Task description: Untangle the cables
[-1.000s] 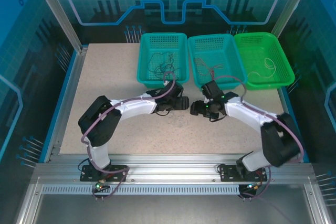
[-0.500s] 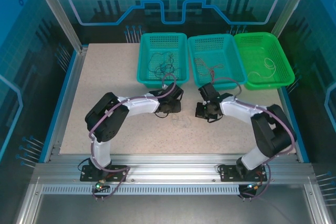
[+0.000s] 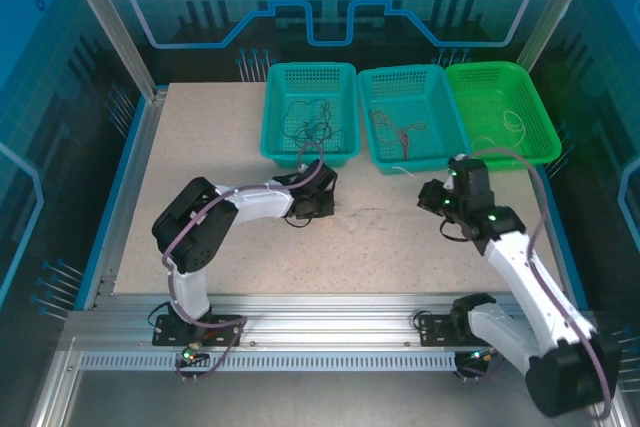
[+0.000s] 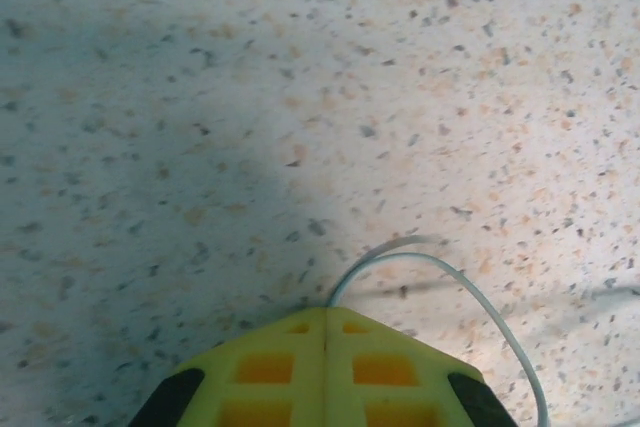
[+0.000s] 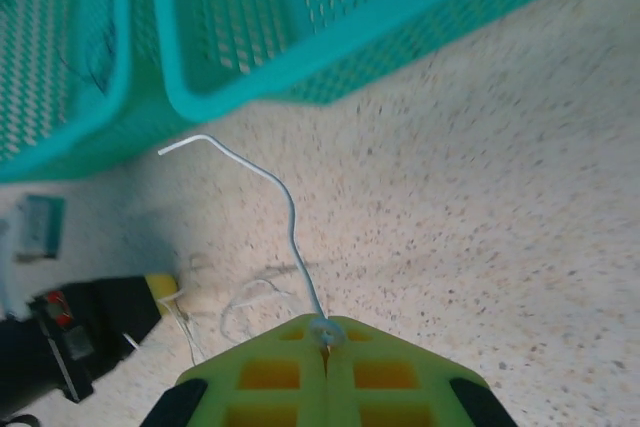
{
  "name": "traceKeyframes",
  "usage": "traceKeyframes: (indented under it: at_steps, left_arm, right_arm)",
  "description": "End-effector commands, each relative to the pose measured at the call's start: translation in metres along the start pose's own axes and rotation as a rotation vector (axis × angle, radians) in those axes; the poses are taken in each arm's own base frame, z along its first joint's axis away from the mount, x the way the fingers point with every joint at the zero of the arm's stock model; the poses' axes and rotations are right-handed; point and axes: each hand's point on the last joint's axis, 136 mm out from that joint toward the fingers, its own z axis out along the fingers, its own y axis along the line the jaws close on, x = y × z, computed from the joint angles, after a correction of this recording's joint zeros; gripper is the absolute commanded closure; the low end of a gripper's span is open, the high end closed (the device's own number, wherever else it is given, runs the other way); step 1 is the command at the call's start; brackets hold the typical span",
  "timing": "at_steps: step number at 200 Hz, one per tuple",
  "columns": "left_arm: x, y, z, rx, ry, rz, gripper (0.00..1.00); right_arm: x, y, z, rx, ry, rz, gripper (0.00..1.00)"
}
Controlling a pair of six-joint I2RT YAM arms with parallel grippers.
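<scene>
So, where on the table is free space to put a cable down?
Bare: the far left corner of the table, between its left edge and the left basket; also the near strip between the arm bases. Crowded: the centre before the middle basket, where left gripper and right gripper each pinch white cable.

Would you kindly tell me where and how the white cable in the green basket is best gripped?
Probably the curled loop of the white cable, coming straight down: it lies flat in the green basket, whose walls block sideways approaches.
</scene>
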Motion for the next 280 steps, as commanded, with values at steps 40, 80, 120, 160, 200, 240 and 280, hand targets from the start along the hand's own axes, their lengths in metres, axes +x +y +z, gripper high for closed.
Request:
traceKeyframes:
  at_steps: [40, 80, 120, 160, 200, 240, 280]
  left_arm:
    - [-0.005, 0.05, -0.043, -0.111, -0.058, -0.031, 1.0]
    - [-0.008, 0.095, -0.067, -0.189, -0.104, -0.098, 1.0]
    - [0.002, 0.116, -0.068, -0.211, -0.105, -0.142, 1.0]
    - [-0.01, 0.101, -0.078, -0.11, -0.178, -0.146, 0.66]
    - [-0.03, 0.1, -0.122, -0.108, -0.305, -0.044, 0.3]
    - [-0.039, 0.085, -0.163, 0.013, -0.427, 0.038, 0.21]
    - [-0.047, 0.079, -0.177, 0.059, -0.49, 0.032, 0.19]
  right_arm:
    - [-0.046, -0.033, -0.092, 0.047, -0.254, 0.164, 1.0]
    - [-0.109, 0.0, -0.147, -0.015, -0.435, 0.15, 1.0]
    - [-0.167, 0.036, -0.195, -0.098, -0.63, 0.12, 1.0]
    - [-0.222, 0.068, -0.208, -0.116, -0.724, 0.063, 1.0]
    - [-0.268, 0.111, -0.211, 0.035, -0.83, -0.157, 1.0]
    - [-0.305, 0.15, -0.2, 0.218, -0.816, -0.254, 1.0]
    - [-0.337, 0.157, -0.162, 0.453, -0.9, -0.143, 1.0]
